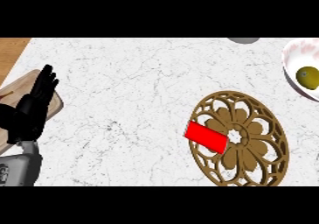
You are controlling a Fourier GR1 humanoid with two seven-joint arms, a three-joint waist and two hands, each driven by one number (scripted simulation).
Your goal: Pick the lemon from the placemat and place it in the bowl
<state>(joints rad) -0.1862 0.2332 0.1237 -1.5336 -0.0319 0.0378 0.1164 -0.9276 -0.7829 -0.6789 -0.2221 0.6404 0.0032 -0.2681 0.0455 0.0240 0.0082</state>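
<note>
Lemon (309, 77) | sits inside bowl (292, 52), off placemat (253, 152) | left hand (30, 109) open, resting at left edge | right hand out of sight | placing looks done; move nothing near the bowl.

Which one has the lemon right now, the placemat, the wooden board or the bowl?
The bowl at the right edge; the lemon lies inside it. The placemat carries only a red block. The wooden board shows no lemon.
</note>
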